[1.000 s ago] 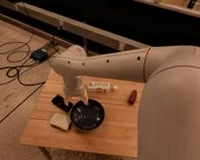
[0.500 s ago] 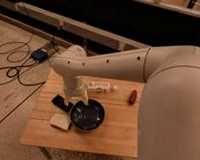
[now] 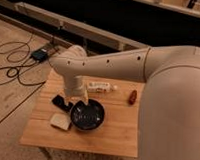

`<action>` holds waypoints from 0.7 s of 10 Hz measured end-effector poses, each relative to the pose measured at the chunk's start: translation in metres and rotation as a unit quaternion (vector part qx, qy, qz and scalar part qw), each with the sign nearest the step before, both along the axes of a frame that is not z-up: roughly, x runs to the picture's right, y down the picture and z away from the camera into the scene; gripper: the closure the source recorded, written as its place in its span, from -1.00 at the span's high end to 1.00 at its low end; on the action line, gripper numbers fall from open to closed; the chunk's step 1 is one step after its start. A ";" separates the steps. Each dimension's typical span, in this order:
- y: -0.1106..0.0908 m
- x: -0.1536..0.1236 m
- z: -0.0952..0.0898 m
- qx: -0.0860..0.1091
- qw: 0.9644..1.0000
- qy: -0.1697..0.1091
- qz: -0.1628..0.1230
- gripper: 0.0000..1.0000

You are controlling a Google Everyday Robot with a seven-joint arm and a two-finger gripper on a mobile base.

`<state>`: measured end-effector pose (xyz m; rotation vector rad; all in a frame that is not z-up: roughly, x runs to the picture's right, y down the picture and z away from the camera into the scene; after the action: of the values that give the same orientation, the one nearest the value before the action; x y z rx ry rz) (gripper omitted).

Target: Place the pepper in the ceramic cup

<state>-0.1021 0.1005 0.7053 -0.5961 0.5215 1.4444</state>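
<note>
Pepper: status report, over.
End effector open, low by the dark bowl, nothing seen held. Pepper lies loose on the table, well apart from it. White bottle between them; cup not made out.

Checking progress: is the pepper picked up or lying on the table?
Lying on the table, right of the bottle. The gripper sits left of the bowl, apart from the pepper.

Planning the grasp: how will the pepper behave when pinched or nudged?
The pepper looks smooth and elongated, so likely slippery and apt to roll. Small, so probably light. The hand is across the table, beside the bowl.
</note>
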 end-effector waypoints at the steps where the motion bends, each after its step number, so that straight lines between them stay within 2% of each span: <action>1: -0.004 0.011 0.008 0.001 1.000 0.001 0.008 0.30; 3: -0.013 0.045 0.029 0.002 1.000 0.006 0.023 0.30; 7: -0.026 0.133 0.077 0.009 0.999 0.022 0.048 0.30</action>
<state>0.0313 0.0747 0.7827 -0.5832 0.5192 1.5537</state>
